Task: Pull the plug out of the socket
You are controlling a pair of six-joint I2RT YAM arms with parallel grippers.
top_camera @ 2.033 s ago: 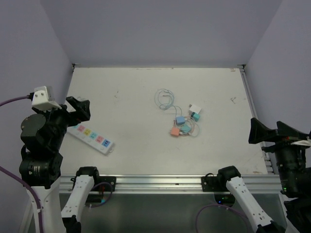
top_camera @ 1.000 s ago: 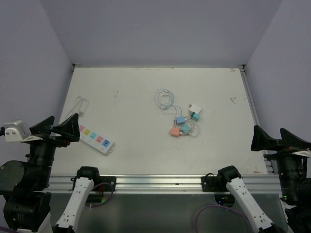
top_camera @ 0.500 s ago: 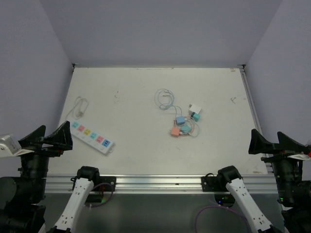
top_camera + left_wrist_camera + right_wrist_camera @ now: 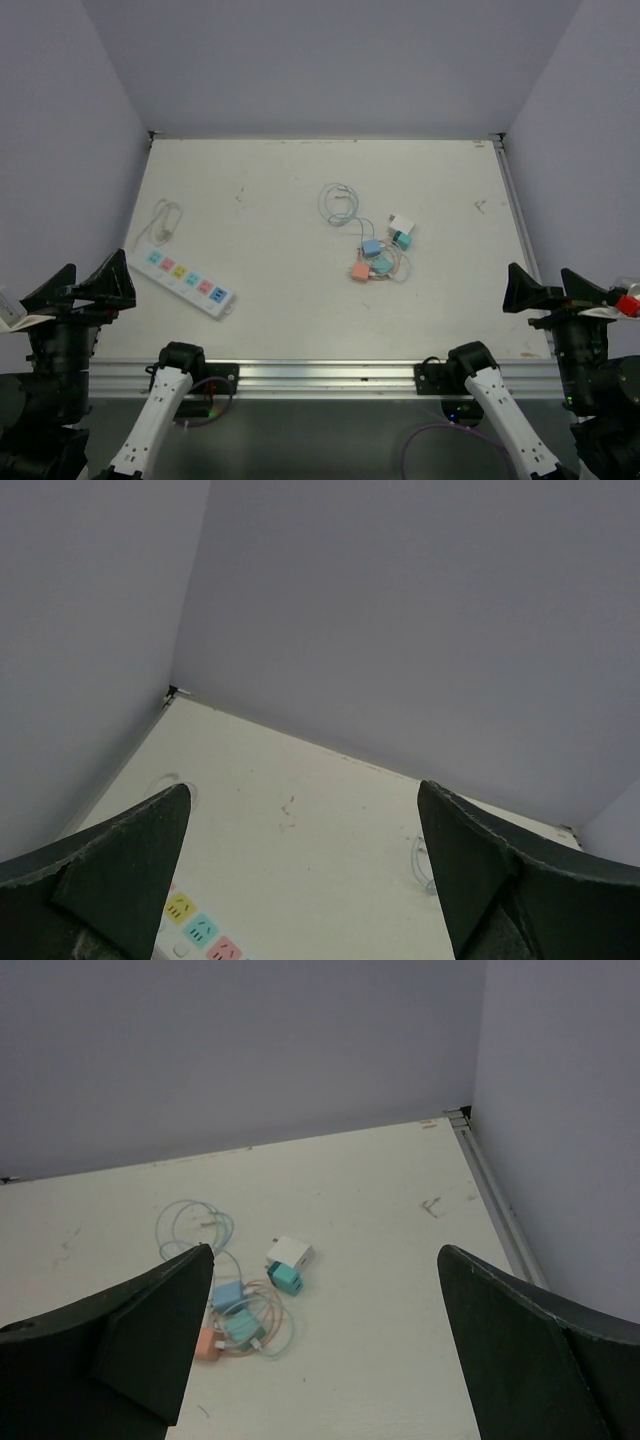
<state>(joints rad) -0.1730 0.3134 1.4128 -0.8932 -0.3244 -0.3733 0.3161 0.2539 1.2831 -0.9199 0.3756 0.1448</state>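
Left pincer point(image 4: 88, 283) and right pincer point(image 4: 553, 290) are hanging jaws apart, empty, likely idling because the socket point(image 4: 188, 280), just right of the left pincer, is showing no plug.

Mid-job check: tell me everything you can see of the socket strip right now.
The socket is a long white plastic-looking strip lying flat on the table near its front-left corner, angled far-left to near-right. Six small outlet faces in teal, yellow, pink and blue line its top; none appears to hold a plug. A thin pale cord loops beyond its far end. Only the table touches it.
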